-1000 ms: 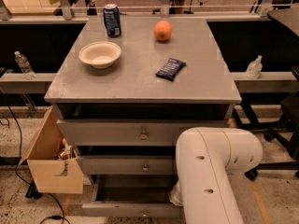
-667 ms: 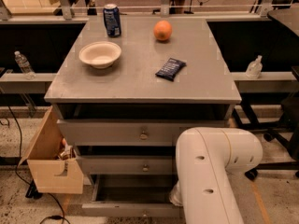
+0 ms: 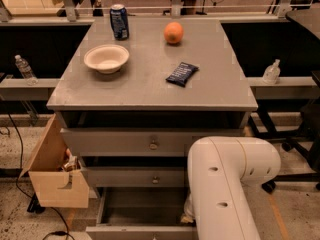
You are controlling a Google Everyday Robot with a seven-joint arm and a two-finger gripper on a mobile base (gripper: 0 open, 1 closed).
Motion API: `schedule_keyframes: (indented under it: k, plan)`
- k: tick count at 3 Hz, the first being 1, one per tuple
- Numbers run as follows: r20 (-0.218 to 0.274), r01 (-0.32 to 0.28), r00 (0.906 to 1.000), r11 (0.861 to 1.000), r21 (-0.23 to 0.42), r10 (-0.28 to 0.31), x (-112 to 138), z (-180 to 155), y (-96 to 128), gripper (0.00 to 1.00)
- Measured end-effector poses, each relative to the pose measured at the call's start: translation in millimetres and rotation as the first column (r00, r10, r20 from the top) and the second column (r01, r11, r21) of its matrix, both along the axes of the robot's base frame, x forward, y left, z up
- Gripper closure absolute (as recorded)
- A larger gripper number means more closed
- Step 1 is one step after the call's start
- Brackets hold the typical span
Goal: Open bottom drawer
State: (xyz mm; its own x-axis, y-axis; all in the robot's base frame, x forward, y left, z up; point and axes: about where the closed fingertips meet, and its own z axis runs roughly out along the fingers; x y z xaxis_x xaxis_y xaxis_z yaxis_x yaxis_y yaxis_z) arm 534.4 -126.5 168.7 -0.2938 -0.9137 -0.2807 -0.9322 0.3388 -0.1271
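The bottom drawer (image 3: 131, 232) is found at the lower edge of the frame, below centre. It stands drawn well out from the grey cabinet, so that its dark inside is exposed beneath the middle drawer (image 3: 125, 177). The middle drawer and the top drawer (image 3: 115, 143) are seen shut, each with its knob showing.

The white arm (image 3: 225, 184) fills the lower right of the frame and reaches down toward the open drawer's right side. The end effector (image 3: 187, 215) is mostly hidden behind the arm, just right of the drawer's cavity. Whether it is open or closed cannot be told, but the knob is not gripped.

The pulling step is judged to be at or near its end, as the drawer looks almost fully extended. The next move is therefore thought to call for a clean withdrawal up and back, without the front panel being nudged inward.

The things on the desk (image 3: 150, 91) are well apart from this work, as is the cardboard box (image 3: 55, 184) at lower left.
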Motion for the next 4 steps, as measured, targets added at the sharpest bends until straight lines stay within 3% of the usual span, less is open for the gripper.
schedule_keyframes:
  k: [1, 2, 3, 4]
  plan:
    - [0.002, 0.001, 1.0000, 1.000, 0.002, -0.001, 0, 0, 0, 0.00]
    - [0.033, 0.001, 0.9994, 1.000, 0.003, -0.002, 1, 5, 1, 0.18]
    - [0.100, 0.020, 0.9948, 1.000, -0.008, -0.019, 2, 20, -2, 0.49]
    - [0.159, 0.036, 0.9868, 0.999, -0.019, -0.033, 5, 33, -7, 0.72]
